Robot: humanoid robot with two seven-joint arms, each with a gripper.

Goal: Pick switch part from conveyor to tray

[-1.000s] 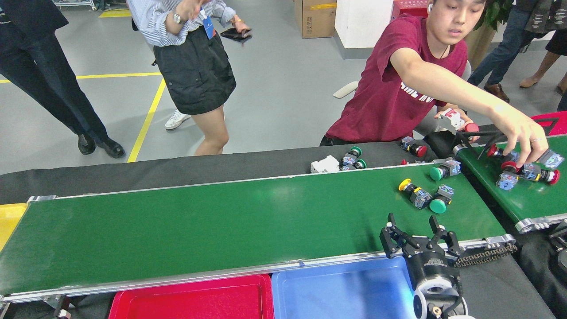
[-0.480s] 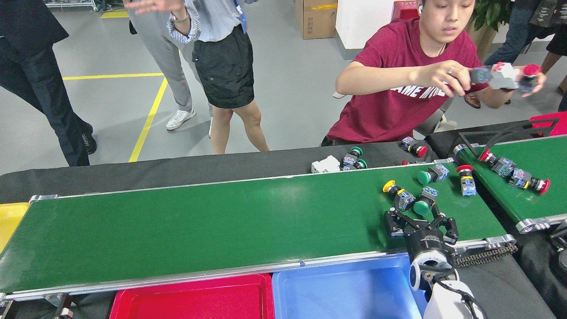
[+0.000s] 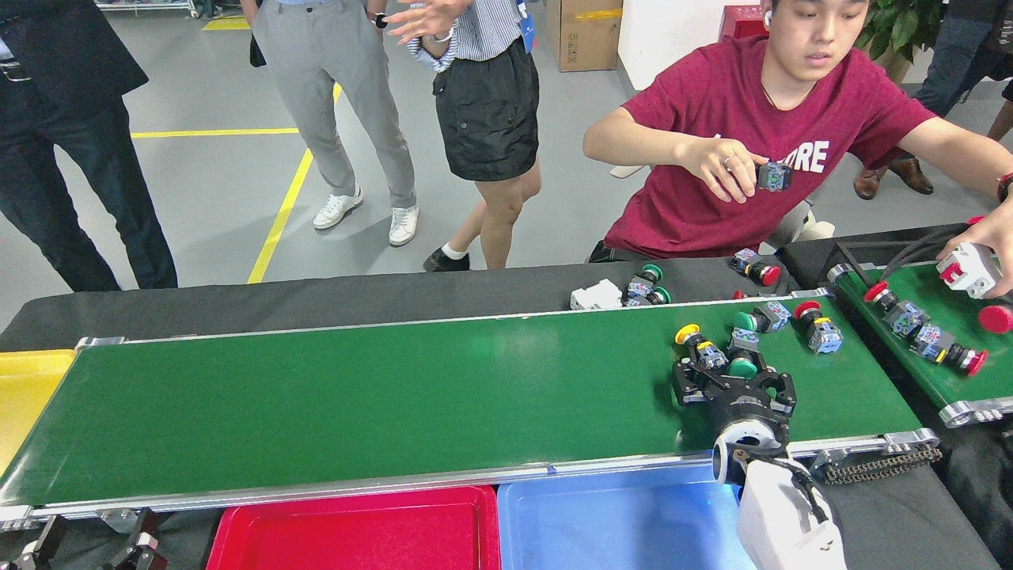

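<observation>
Trays sit along the near edge, left to right: a yellow tray at the far left, a red tray and a blue tray below the belt. Across the middle runs the conveyor, its dark-green belt bare over the left and centre. Toward its right end lie four switch parts: a yellow-capped switch part, a green-capped switch part just beside it, a second green-capped part behind, and a red-capped part. The right gripper reaches over the belt, fingers spread wide around the yellow-capped and nearer green-capped parts, closed on nothing. Behind the belt, a person in a maroon shirt holds a small part. A smaller green belt at the right carries more parts.
</observation>
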